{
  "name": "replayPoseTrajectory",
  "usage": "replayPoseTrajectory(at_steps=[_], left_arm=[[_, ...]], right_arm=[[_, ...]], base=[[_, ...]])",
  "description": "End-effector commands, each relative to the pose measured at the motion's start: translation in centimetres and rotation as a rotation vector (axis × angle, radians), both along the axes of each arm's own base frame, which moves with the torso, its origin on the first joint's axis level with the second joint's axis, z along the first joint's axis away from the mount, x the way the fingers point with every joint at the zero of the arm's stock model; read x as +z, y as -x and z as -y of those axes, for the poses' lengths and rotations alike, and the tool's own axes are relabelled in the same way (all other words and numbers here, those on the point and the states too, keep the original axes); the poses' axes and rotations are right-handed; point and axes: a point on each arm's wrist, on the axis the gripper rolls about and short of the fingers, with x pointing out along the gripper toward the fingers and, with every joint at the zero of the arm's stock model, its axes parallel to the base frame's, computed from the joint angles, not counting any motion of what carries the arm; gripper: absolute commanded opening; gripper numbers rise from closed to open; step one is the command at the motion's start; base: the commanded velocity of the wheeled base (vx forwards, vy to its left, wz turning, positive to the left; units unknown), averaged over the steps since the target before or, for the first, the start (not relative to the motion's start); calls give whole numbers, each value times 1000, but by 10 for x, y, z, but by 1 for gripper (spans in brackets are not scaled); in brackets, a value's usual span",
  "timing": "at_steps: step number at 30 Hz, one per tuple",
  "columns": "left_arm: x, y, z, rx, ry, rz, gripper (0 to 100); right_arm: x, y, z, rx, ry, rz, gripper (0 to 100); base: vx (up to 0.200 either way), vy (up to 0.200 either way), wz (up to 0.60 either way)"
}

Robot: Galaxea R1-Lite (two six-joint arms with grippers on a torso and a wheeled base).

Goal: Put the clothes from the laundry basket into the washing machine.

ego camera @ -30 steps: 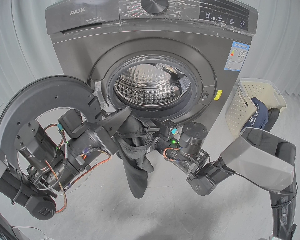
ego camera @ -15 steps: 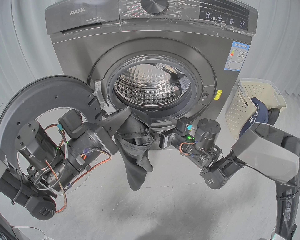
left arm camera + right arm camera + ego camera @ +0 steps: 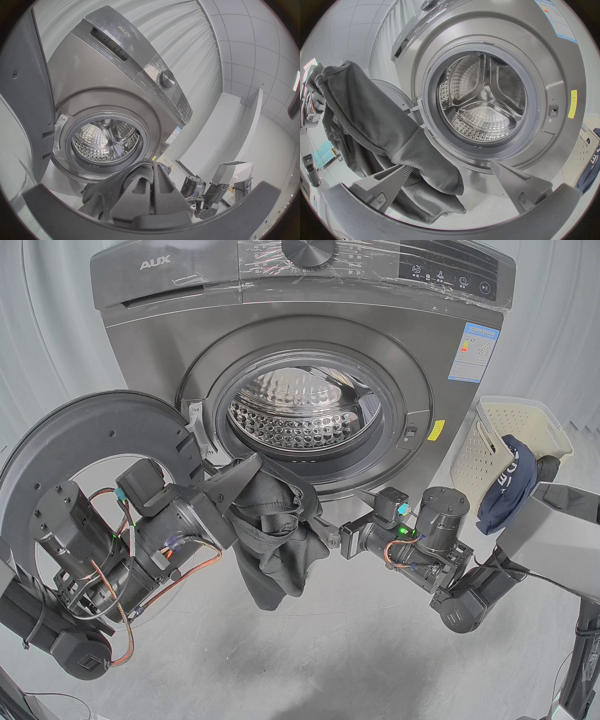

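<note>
**Head view:** left gripper is pinching the dark garment by its top edge, just near of the drum mouth & a bit left of ctr. The rest of the cloth is hanging toward the floor. It's prob holding high so the bulk is clearing the lip on the way in. Right gripper is sitting at the cloth's right edge, fingers spread, gripping nothing. It looks placed to gather the dangling part. Door is standing swung out left. Laundry basket is sitting right of the washing machine, w/ a navy garment draping over its rim.

Writing: logo top left, blue label & yellow sticker on the front, white print on the navy garment. Not reading any off.

**Left wrist view:** its fingers are pressing together on a fold of the dark garment, pointing toward the drum.

**Right wrist view:** its fingers are standing wide apart. Dark garment is hanging just beside one finger; can't tell if touching. Drum is sitting straight ahead, showing bare steel.
</note>
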Motion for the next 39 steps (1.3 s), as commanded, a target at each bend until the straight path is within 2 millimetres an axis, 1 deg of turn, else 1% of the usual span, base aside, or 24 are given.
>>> replayPoseTrajectory(at_steps=[1, 6, 11, 14, 15, 16, 21, 23, 25, 29, 32, 33, 36, 39], left_arm=[[0, 0, 0, 0, 1, -1, 0], [0, 0, 0, 0, 0, -2, 0], [-1, 0, 0, -2, 0, -3, 0], [-1, 0, 0, -2, -1, -4, 0], [-1, 0, 0, -2, -1, -4, 0], [-1, 0, 0, -2, 0, -3, 0], [1, 0, 0, -1, 3, 0, 0], [1, 0, 0, -1, 4, 1, 0], [1, 0, 0, -1, 4, 1, 0], [0, 0, 0, 0, 2, 1, 0], [0, 0, 0, 0, 0, -2, 0], [0, 0, 0, 0, 1, -1, 0], [0, 0, 0, 0, 0, -2, 0], [0, 0, 0, 0, 0, -2, 0]], right_arm=[[-1, 5, -9, 25, 3, 0, 100], [-12, -4, -21, 37, 3, 0, 100], [-20, -11, -39, 68, -11, 11, 100], [-19, -11, -48, 105, -25, 24, 100], [-19, -11, -48, 105, -25, 24, 100], [-19, -8, -52, 141, -25, 22, 100], [-24, 4, -52, 172, -15, -15, 100], [-21, 8, -50, 175, -13, -18, 100], [-23, 9, -50, 175, -7, -21, 100], [-23, 8, -55, 177, -4, -2, 100], [-22, 0, -64, 170, -24, 23, 100], [-18, -2, -66, 165, -34, 34, 100], [-13, -11, -66, 147, -56, 56, 100], [-12, -14, -64, 134, -65, 60, 100]], base=[[0, 0, 0], [0, 0, 0], [0, 0, 0], [0, 0, 0], [0, 0, 0], [0, 0, 0], [0, 0, 0], [0, 0, 0], [0, 0, 0], [0, 0, 0], [0, 0, 0], [0, 0, 0], [0, 0, 0], [0, 0, 0]])
